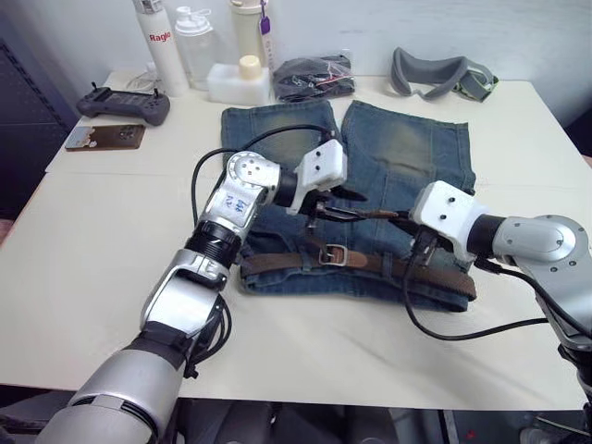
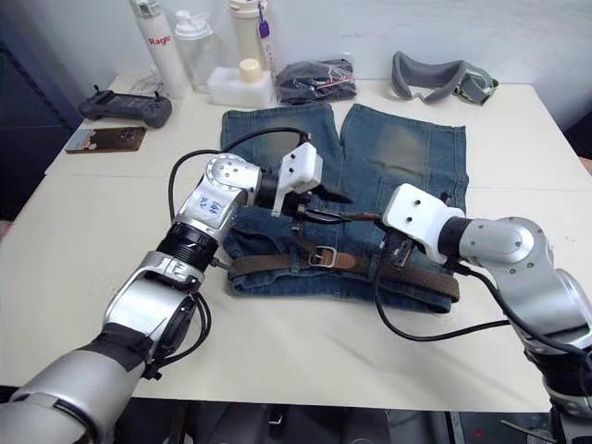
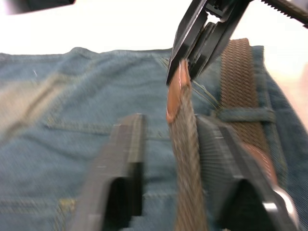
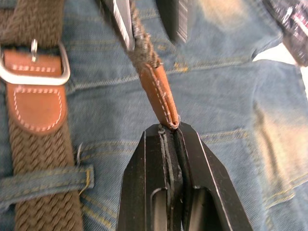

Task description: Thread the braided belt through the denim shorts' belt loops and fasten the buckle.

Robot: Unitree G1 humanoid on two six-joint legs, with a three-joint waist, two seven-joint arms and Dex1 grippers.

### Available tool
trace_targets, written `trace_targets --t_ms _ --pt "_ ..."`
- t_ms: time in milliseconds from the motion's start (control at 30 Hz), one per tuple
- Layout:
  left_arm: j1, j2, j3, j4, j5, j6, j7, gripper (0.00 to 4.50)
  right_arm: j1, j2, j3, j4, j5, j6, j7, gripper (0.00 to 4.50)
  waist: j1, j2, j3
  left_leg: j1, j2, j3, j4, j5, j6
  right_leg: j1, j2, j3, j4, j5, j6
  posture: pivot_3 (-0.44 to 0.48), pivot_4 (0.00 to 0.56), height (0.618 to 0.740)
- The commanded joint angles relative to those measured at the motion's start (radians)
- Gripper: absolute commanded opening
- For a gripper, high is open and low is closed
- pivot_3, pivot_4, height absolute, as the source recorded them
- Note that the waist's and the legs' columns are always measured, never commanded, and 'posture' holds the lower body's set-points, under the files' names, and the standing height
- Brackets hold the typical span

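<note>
The denim shorts [image 1: 398, 148] lie flat on the table, waistband nearest me. The braided belt [image 1: 277, 262] runs along the waistband under a belt loop [image 4: 43, 185], and the silvery buckle [image 1: 335, 254] sits at mid-waist. The belt's free end is lifted above the shorts. My right gripper [image 4: 168, 129] is shut on its reddish-brown leather tip [image 4: 159, 96]. My left gripper [image 1: 326, 213] is open around the strap just behind the tip. The strap rests against one finger [image 3: 216, 159], and the other finger [image 3: 127, 149] stands apart from it.
Bottles [image 1: 162, 46], a white box [image 1: 239, 83] and a black bundle [image 1: 313, 76] line the table's far edge, with a grey goggle strap [image 1: 439, 74] at the far right. A game controller [image 1: 123, 104] and a brown phone [image 1: 104, 137] lie far left.
</note>
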Motion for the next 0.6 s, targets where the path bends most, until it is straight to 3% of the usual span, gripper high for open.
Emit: trace_targets --t_ms 33,233,333,400,533,567,600 --pt "-0.021 -0.017 -0.018 -0.013 0.012 -0.03 -0.004 1.86 -0.015 0.001 -0.025 -0.045 0.003 0.009 -0.001 0.0 0.0 0.0 0.0 0.0 0.0 0.0 0.0 0.0 0.0 0.0 0.0 0.0 0.0 0.0 0.0 0.0 0.15 0.627" --pt "-0.027 -0.022 -0.035 0.012 0.033 -0.06 0.001 1.86 -0.006 -0.004 -0.035 -0.058 0.006 0.027 -0.001 0.0 -0.002 0.0 0.0 0.0 0.0 0.0 0.0 0.0 0.0 -0.001 0.0 0.0 0.001 0.0 0.0 0.0 0.15 0.627" --pt "-0.034 -0.022 -0.03 0.023 0.024 -0.048 -0.011 1.02 -0.002 -0.008 -0.038 -0.059 0.003 0.031 0.0 0.0 -0.001 0.0 0.0 0.0 0.0 0.0 0.0 0.0 0.0 -0.001 0.0 0.0 0.002 0.0 0.0 0.0 0.15 0.627" --pt "-0.04 -0.021 -0.03 0.032 0.026 -0.055 -0.011 0.15 -0.002 -0.008 -0.038 -0.059 0.002 0.032 -0.001 0.0 -0.001 0.0 0.0 0.0 0.0 0.0 0.0 0.0 0.0 -0.001 0.0 0.0 0.002 0.0 0.0 0.0 0.15 0.627" --pt "-0.059 -0.017 -0.02 0.053 0.028 -0.062 0.006 0.05 0.002 0.006 -0.066 -0.062 0.035 0.072 -0.003 0.0 -0.001 0.0 0.0 0.0 -0.001 0.0 0.0 0.0 0.0 -0.001 0.0 0.0 0.003 0.0 0.0 0.0 0.15 0.627" --pt "-0.062 -0.013 -0.018 0.057 0.029 -0.065 0.01 0.0 0.007 0.004 -0.072 -0.069 0.046 0.081 0.003 0.72 -0.001 0.0 0.0 0.0 -0.001 0.0 0.001 0.0 0.0 -0.001 0.0 0.0 0.003 0.0 0.0 0.0 0.15 0.627" --pt "-0.067 -0.006 -0.016 0.063 0.031 -0.068 0.011 0.0 0.017 0.002 -0.083 -0.081 0.059 0.089 0.009 1.07 -0.001 0.0 0.0 0.0 -0.001 0.0 0.001 0.0 0.0 -0.001 0.0 0.0 0.003 0.0 0.0 0.0 0.15 0.627"
